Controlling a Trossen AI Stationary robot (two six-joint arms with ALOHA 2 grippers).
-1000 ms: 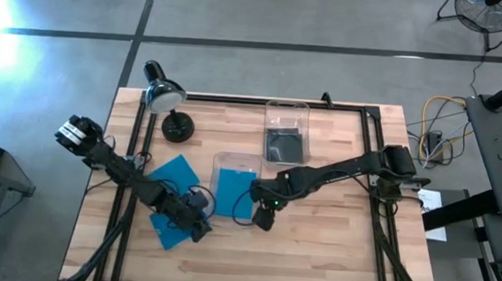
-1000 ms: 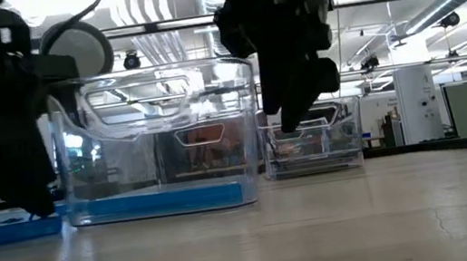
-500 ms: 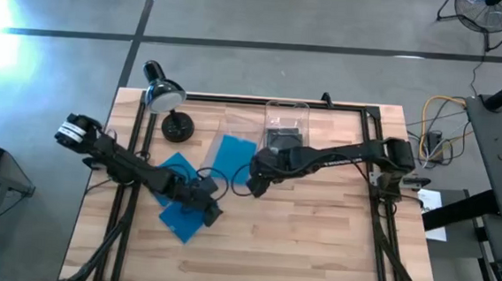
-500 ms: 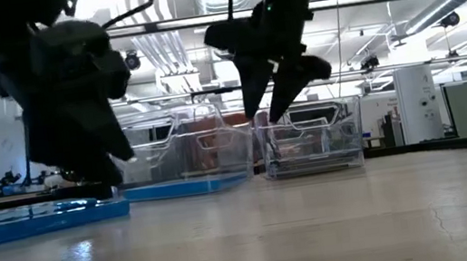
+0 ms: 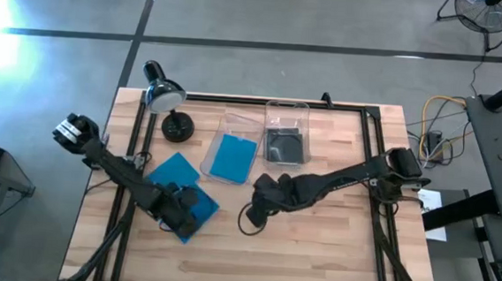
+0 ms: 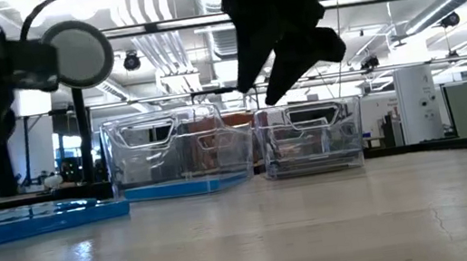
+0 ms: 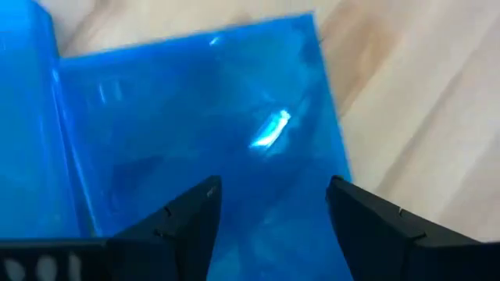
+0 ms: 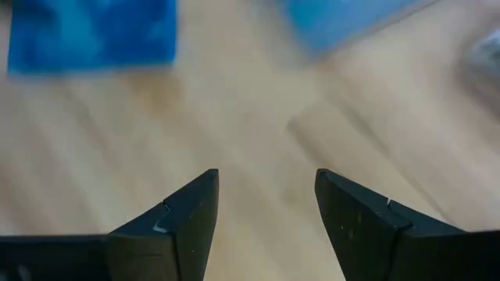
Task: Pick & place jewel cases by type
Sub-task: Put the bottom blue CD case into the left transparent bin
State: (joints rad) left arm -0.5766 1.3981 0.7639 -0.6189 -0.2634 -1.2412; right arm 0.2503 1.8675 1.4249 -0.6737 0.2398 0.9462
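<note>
Blue jewel cases (image 7: 195, 133) lie directly beneath the left gripper (image 7: 269, 226), its fingers spread and empty.

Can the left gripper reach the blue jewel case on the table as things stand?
Probably yes: the left gripper hangs open right over the blue jewel case, with nothing between them.

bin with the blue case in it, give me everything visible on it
The clear bin is a rectangular, glossy see-through plastic box, open-topped, with rounded corners. It stands on the wooden table, slightly skewed, just left of a second clear bin. One blue jewel case lies flat on its floor. No gripper touches it.
</note>
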